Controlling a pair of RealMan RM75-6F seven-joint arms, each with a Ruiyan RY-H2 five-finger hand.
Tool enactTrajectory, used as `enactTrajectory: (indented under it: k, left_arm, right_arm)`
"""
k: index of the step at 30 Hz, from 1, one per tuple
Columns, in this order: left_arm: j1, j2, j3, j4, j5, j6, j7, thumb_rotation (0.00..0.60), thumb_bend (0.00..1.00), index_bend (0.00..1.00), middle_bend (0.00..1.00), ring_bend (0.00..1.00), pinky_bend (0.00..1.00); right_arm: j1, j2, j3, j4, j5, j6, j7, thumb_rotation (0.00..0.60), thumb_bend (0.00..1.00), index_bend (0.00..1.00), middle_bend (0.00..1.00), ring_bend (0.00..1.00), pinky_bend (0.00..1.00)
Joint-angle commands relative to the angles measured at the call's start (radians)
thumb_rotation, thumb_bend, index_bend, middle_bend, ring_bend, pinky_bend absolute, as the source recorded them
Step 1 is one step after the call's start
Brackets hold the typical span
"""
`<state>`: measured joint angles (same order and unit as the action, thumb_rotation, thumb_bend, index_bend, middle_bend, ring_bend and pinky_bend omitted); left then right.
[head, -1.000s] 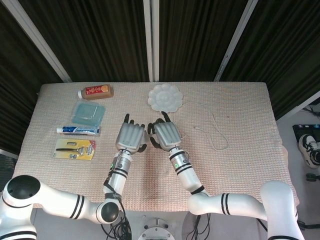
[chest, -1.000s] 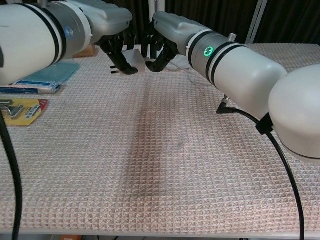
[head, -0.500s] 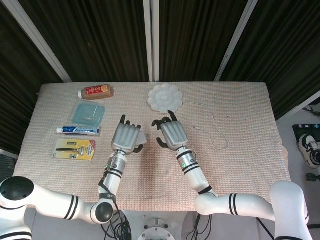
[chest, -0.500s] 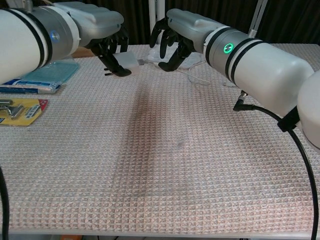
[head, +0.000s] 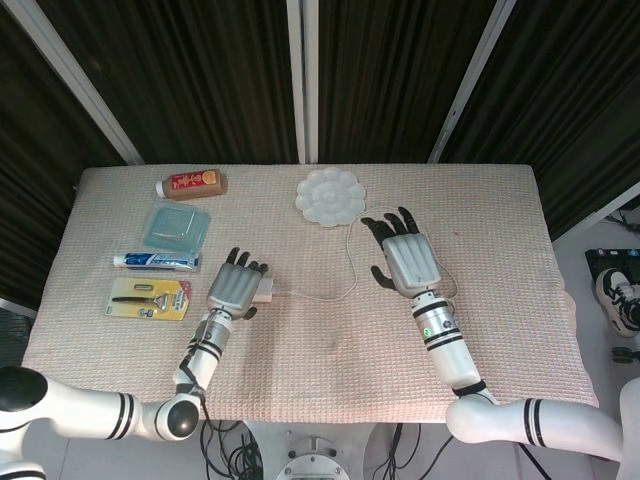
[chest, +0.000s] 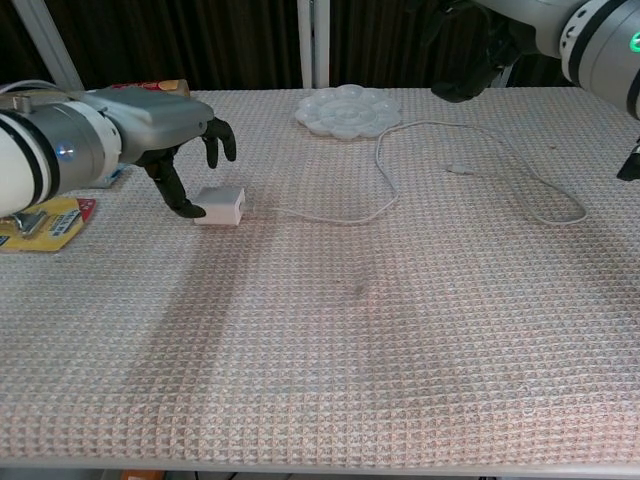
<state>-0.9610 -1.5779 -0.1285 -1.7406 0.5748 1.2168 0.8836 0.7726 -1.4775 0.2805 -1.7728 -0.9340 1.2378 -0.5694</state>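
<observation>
A white charger block lies on the woven table cover. Its thin white cable curves right, loops up beside the flower-shaped white plate and runs on toward the right. My left hand hovers just left of the block; the fingers are lifted off it and one fingertip touches its left side. My right hand is further right with its fingers spread, holding nothing, above the cable's far stretch.
Along the left side of the cloth lie a small brown bottle, a clear blue packet, a toothpaste tube and a yellow razor pack. Black curtains hang behind the table.
The hands, close together mid-table a second ago, have drawn apart. The left went down-left and set the charger block on the cloth; the right swung right. The cable now lies in loose curves.
</observation>
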Motion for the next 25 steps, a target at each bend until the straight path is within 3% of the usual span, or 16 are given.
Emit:
enactTrajectory:
  k: [1, 7, 11, 19, 25]
  left_arm:
    - [0.063, 0.065, 0.046, -0.009, 0.134, 0.006, -0.094, 0.600, 0.17, 0.20, 0.23, 0.06, 0.05]
    - [0.247, 0.285, 0.130, -0.065, 0.406, 0.168, -0.333, 0.600, 0.14, 0.20, 0.23, 0.06, 0.04]
    - [0.406, 0.417, 0.190, -0.014, 0.550, 0.298, -0.552, 0.600, 0.14, 0.20, 0.23, 0.06, 0.02]
    - [0.654, 0.510, 0.251, 0.079, 0.607, 0.415, -0.831, 0.600, 0.14, 0.20, 0.23, 0.05, 0.00]
    - [0.751, 0.495, 0.263, 0.081, 0.689, 0.488, -0.847, 0.600, 0.14, 0.20, 0.23, 0.05, 0.00]
  right_arm:
    - [-0.062, 0.074, -0.037, -0.037, -0.050, 0.038, 0.040, 0.600, 0.22, 0.13, 0.23, 0.10, 0.00]
    - [-0.213, 0.248, -0.133, -0.080, -0.178, 0.098, 0.192, 0.600, 0.26, 0.13, 0.22, 0.08, 0.00]
    - [-0.343, 0.376, -0.215, -0.085, -0.289, 0.159, 0.360, 0.600, 0.27, 0.13, 0.19, 0.03, 0.00]
    - [-0.544, 0.440, -0.305, 0.008, -0.457, 0.328, 0.606, 0.600, 0.28, 0.13, 0.18, 0.01, 0.00]
    - [-0.607, 0.447, -0.324, 0.032, -0.503, 0.361, 0.658, 0.600, 0.30, 0.13, 0.18, 0.00, 0.00]
